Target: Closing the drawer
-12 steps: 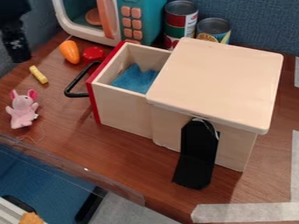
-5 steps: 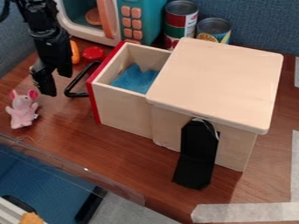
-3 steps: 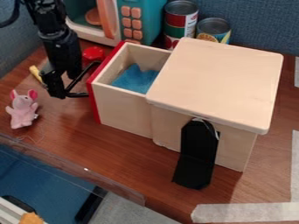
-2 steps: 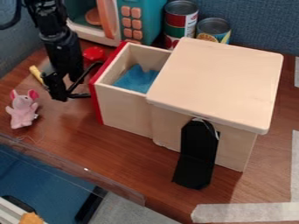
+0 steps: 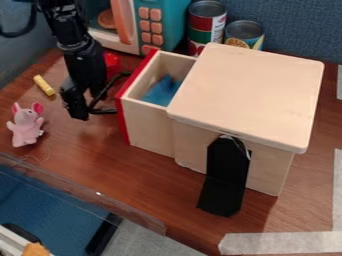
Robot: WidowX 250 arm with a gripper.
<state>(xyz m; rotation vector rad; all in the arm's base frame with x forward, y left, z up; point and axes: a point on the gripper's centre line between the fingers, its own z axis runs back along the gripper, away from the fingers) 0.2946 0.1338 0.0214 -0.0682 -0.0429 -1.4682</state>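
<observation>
Sliding the rigid, probably light drawer [image 5: 148,126] suits a centred hold on its handle [image 5: 105,111]; whether the gripper [image 5: 87,106] pinches or spreads, I cannot tell.

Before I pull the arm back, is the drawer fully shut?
No, the drawer sticks out of the wooden box, with its red front well clear of it and blue cloth showing inside.
</observation>
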